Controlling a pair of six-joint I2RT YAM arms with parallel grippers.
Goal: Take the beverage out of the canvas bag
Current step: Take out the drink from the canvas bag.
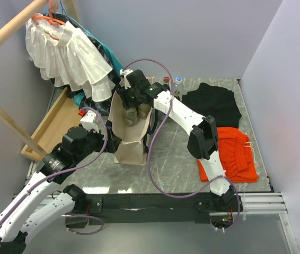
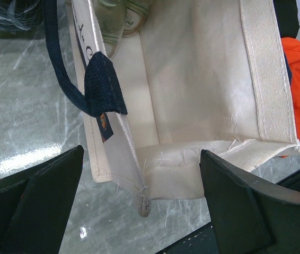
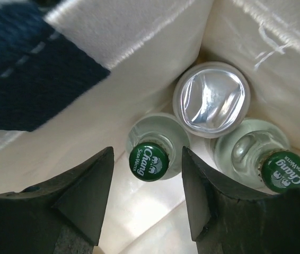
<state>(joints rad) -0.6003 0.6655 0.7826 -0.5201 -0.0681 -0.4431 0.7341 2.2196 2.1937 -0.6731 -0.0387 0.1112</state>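
1. Top view: the canvas bag [image 1: 131,145] stands upright on the marble tabletop [image 1: 192,166], between the two arms. The right tool [image 1: 133,100] is lowered into its open mouth, directly over the bottles [image 1: 130,115] that are inside. The left tool [image 1: 109,141] is at the left wall of the bag.

2. Left wrist view: the jaws of the left tool [image 2: 142,153] stand wide apart, and a stitched edge of the bag lies between them. Neither finger presses the cloth, so this tool is released. The navy handle [image 2: 99,87] hangs just beyond. The cloth looks soft and would probably follow a bottle upward if nothing holds it.

3. Right wrist view: three drinks stand close together in one corner of the bag. They are a Chang bottle [image 3: 146,164], a second Chang bottle [image 3: 284,170] and a foil-lidded container [image 3: 211,100]. The right tool [image 3: 147,152] is released, with one finger on each side of the nearer green cap. A small gap shows on both sides.

4. The bottle is glass, so it is probably heavy, smooth and fragile. The neck under the cap seems the best place to hold. A straight lift would spare its neighbours.
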